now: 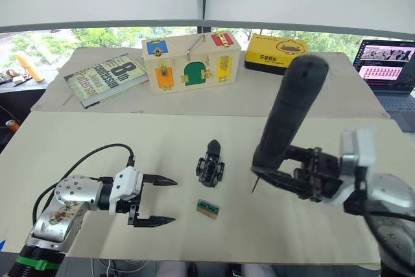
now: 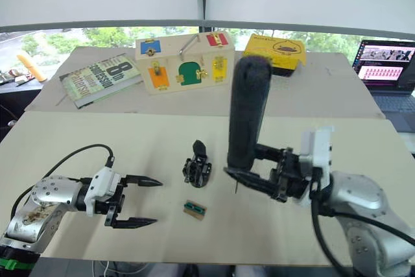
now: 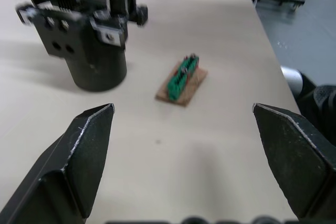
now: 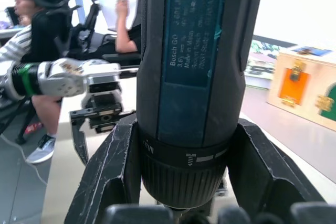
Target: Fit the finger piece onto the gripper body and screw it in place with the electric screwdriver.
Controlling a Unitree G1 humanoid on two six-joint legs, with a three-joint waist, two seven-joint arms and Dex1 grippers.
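The gripper body [image 1: 210, 169] is a small black blocky part standing mid-table. The finger piece [image 1: 213, 147], black and pointed, rises from its far side; whether it is fully seated I cannot tell. My left gripper [image 1: 174, 200] rests low over the table to the left of the body. It is open, with nothing between its fingers [image 3: 84, 161]. To the right of the body, my right gripper [image 1: 269, 168] is shut on the electric screwdriver [image 1: 292, 115]. The screwdriver is held nearly upright, leaning right, its thin bit [image 1: 255, 185] well above the table.
A small tan-and-green block [image 1: 208, 208] lies in front of the gripper body. At the back are a wooden lock box [image 1: 190, 63], a book [image 1: 107, 77], a yellow box [image 1: 275, 52] and a laptop [image 1: 389, 63]. Seated people [image 4: 42, 35] show beyond the table.
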